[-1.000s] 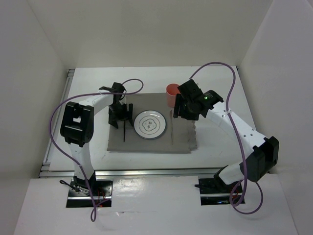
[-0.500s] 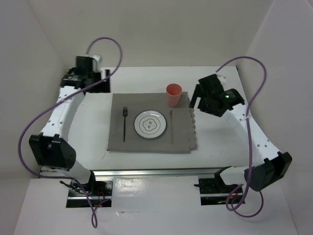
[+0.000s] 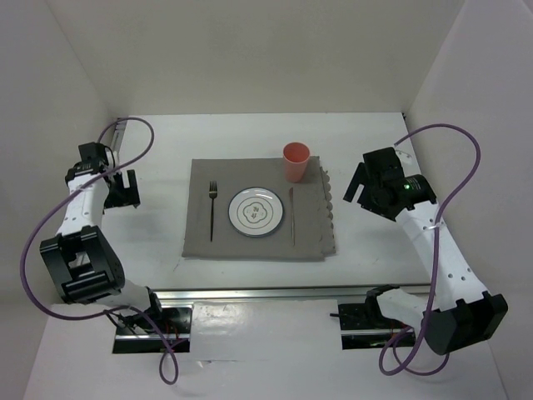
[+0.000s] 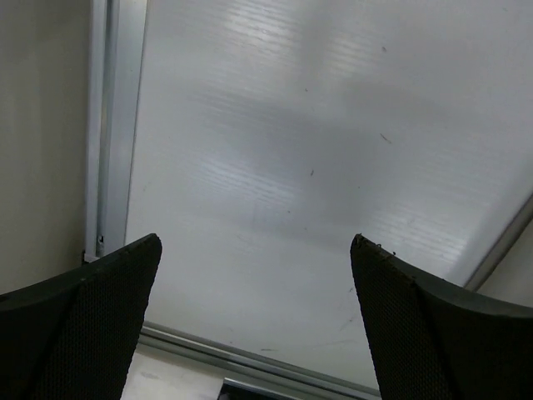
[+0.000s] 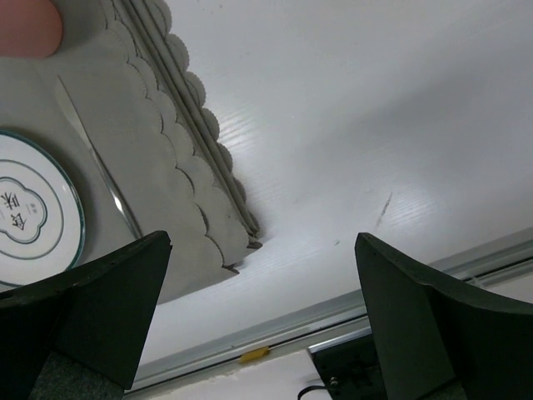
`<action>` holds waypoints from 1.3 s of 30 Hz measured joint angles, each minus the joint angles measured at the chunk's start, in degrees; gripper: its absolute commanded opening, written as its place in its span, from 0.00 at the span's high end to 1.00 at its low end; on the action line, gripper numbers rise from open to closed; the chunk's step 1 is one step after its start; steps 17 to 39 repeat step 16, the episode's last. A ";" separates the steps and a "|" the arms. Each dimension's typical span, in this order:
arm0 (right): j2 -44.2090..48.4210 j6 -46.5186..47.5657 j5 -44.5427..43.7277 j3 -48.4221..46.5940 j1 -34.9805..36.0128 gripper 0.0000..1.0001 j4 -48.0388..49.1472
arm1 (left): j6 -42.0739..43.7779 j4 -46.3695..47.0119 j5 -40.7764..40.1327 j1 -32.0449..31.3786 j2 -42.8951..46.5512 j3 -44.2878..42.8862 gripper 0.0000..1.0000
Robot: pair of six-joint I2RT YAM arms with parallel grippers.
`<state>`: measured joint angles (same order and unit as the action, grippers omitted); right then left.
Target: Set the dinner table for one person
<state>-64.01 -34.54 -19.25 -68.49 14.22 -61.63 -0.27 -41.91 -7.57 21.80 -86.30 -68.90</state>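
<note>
Swung outward since before — left gripper (image 3: 125, 188) by the left edge of the dinner table (image 3: 250, 133), right gripper (image 3: 358, 185) toward its right edge — both spread apart and empty, as the place setting looks complete.

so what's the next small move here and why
Probably just park both arms at rest, since nothing looks left to place. The fork lies left of the plate, the knife right of it, and the cup stands at the far right corner of the grey mat. The left gripper and right gripper are open, empty, and off to either side of it.
</note>
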 measured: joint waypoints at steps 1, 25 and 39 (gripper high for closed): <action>0.00 -0.07 0.46 0.04 0.00 0.00 -0.02 | 0.31 -0.15 0.50 -0.22 1.16 1.27 0.00; 7.45 -0.11 3.76 0.04 0.00 0.00 -0.04 | 1.81 0.50 4.04 -0.31 7.39 4.83 0.00; 7.45 -0.11 3.76 0.04 0.00 0.00 -0.04 | 1.81 0.50 4.04 -0.31 7.39 4.83 0.00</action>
